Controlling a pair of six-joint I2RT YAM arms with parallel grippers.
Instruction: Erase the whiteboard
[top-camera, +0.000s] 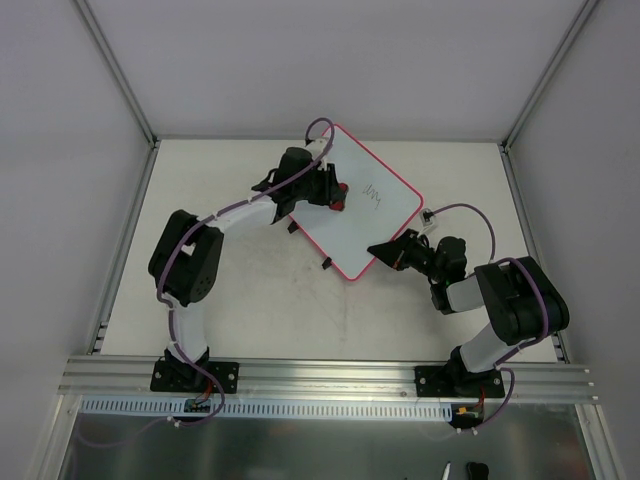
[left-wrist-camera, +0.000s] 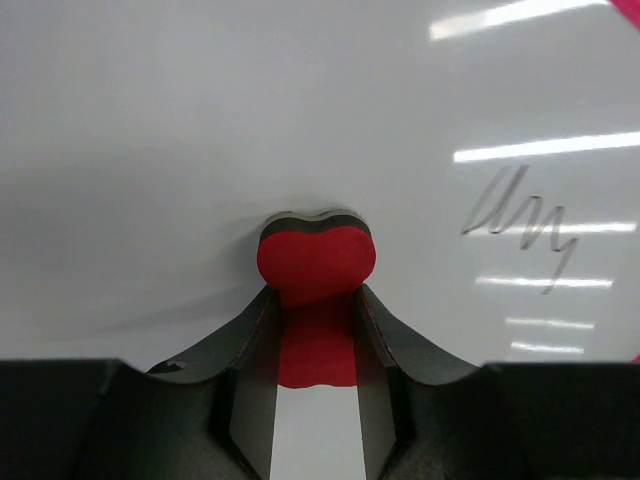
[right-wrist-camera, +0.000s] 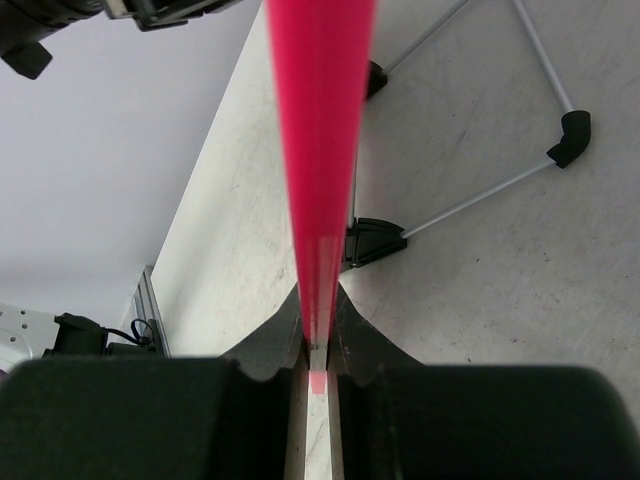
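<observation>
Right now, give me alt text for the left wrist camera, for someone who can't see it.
The left pincer grips a red eraser, its dark felt face against the whiteboard. A thin dark scribble sits unwiped to the right of the eraser.

The left arm (top-camera: 187, 262) and the right arm (top-camera: 512, 300) share one build: bulky matte-black joint housings joined by pale grey-white tubular links, each rising from a flat black base plate (top-camera: 193, 375) bolted to the silver rail. A thin purple cable (top-camera: 240, 205) runs along each arm and loops free near the wrist, and a small orange connector (top-camera: 462, 410) sits below the right base. The left gripper (left-wrist-camera: 315, 300) and the right gripper (right-wrist-camera: 318, 335) have matte-black fingers (left-wrist-camera: 395, 345) whose inner edges run straight and angular from broad, blocky bodies to narrow tips.
</observation>
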